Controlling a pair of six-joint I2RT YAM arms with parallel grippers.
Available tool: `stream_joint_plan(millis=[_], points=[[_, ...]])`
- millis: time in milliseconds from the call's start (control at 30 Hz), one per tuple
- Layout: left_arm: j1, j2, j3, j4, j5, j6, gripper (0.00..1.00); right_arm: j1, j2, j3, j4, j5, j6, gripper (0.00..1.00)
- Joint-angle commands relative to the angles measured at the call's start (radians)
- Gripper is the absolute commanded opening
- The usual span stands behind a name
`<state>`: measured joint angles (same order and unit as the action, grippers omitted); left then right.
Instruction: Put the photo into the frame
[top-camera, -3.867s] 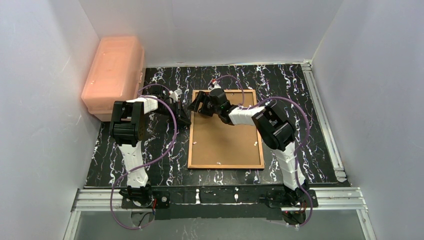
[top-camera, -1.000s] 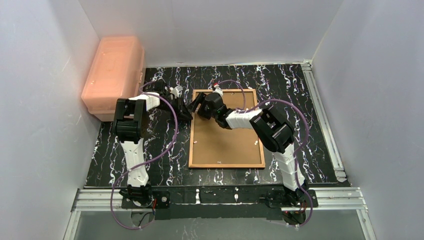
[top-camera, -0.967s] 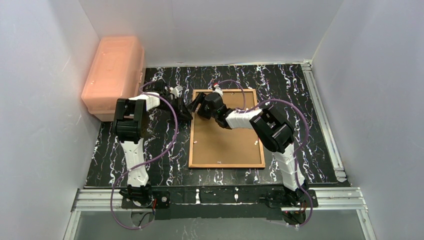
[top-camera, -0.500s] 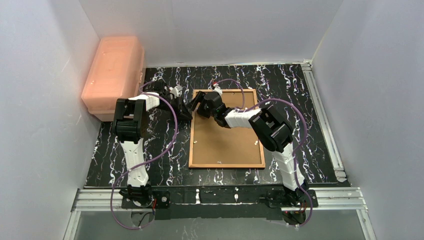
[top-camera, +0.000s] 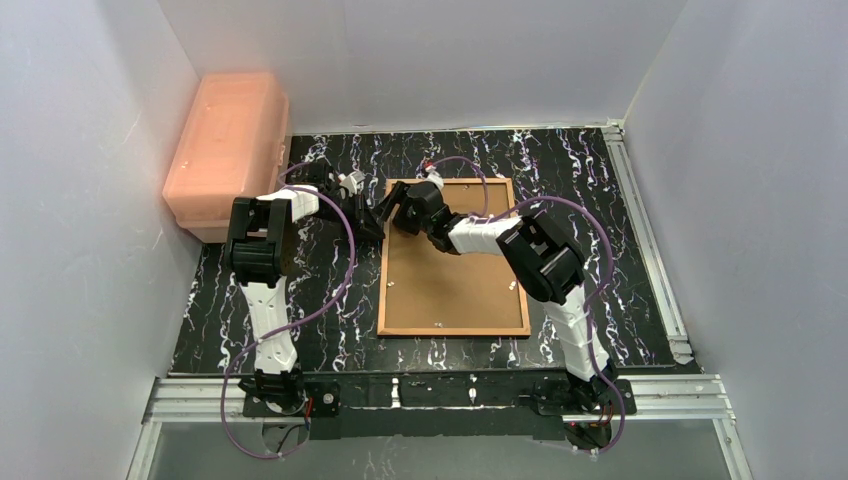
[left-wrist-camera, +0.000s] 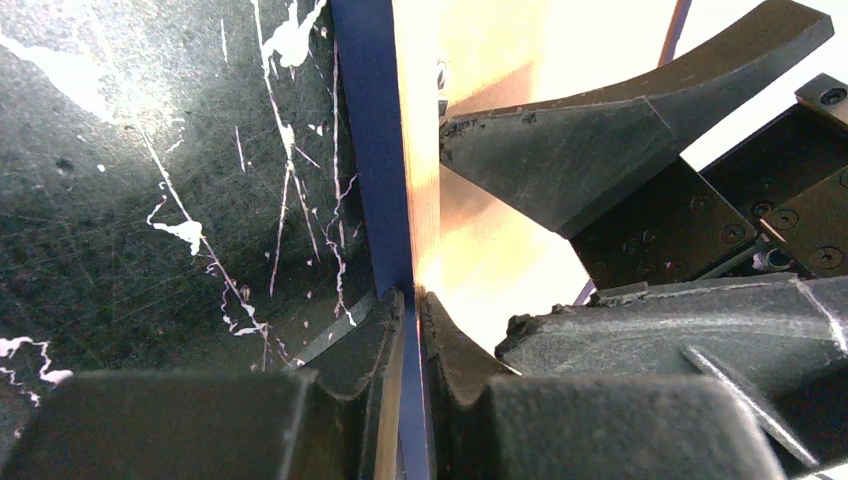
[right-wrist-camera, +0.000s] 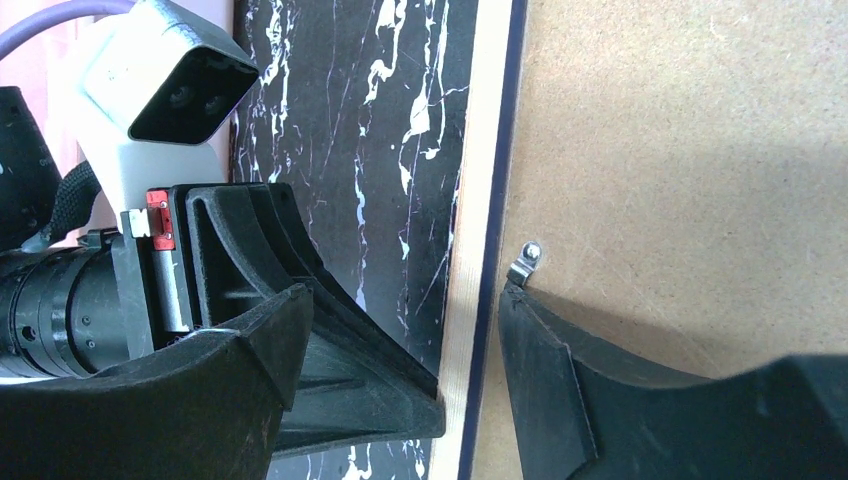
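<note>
The frame (top-camera: 452, 333) lies face down on the black marbled table, with the brown backing board (top-camera: 455, 280) up. My left gripper (top-camera: 372, 224) is at the frame's left rail near the far corner. In the left wrist view it (left-wrist-camera: 412, 300) is shut on the navy and wood rail (left-wrist-camera: 375, 150). My right gripper (top-camera: 393, 211) stands open astride the same rail (right-wrist-camera: 478, 200). One of its fingers (right-wrist-camera: 545, 370) rests on the board against a small metal tab (right-wrist-camera: 527, 260). The other finger (right-wrist-camera: 255, 345) is over the table. The photo is hidden.
A pink plastic box (top-camera: 228, 140) stands at the back left, beside the left arm. Aluminium rails run along the right edge (top-camera: 650, 250) and the near edge (top-camera: 430, 392). White walls enclose the table on three sides.
My left gripper has stayed shut on the frame's rail. The right gripper has crept slightly toward the frame's far left corner.
</note>
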<state>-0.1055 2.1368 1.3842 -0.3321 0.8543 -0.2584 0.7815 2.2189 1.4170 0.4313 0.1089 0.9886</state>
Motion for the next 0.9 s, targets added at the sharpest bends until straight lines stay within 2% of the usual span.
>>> stream_joint_plan(millis=[0, 433, 700, 867], points=[[-0.019, -0.006, -0.036, -0.005, -0.054, 0.038, 0.08, -0.002, 0.039, 0.037, -0.055, 0.021, -0.016, 0.77], [-0.023, -0.018, -0.046, -0.006, -0.048, 0.041, 0.08, 0.009, 0.052, 0.068, -0.063, 0.029, -0.033, 0.76], [-0.022, -0.03, -0.05, -0.014, -0.051, 0.047, 0.08, -0.008, -0.136, -0.065, -0.027, -0.037, -0.052, 0.78], [-0.02, -0.052, -0.051, -0.027, -0.044, 0.051, 0.08, -0.047, -0.278, -0.115, -0.084, -0.046, -0.132, 0.82]])
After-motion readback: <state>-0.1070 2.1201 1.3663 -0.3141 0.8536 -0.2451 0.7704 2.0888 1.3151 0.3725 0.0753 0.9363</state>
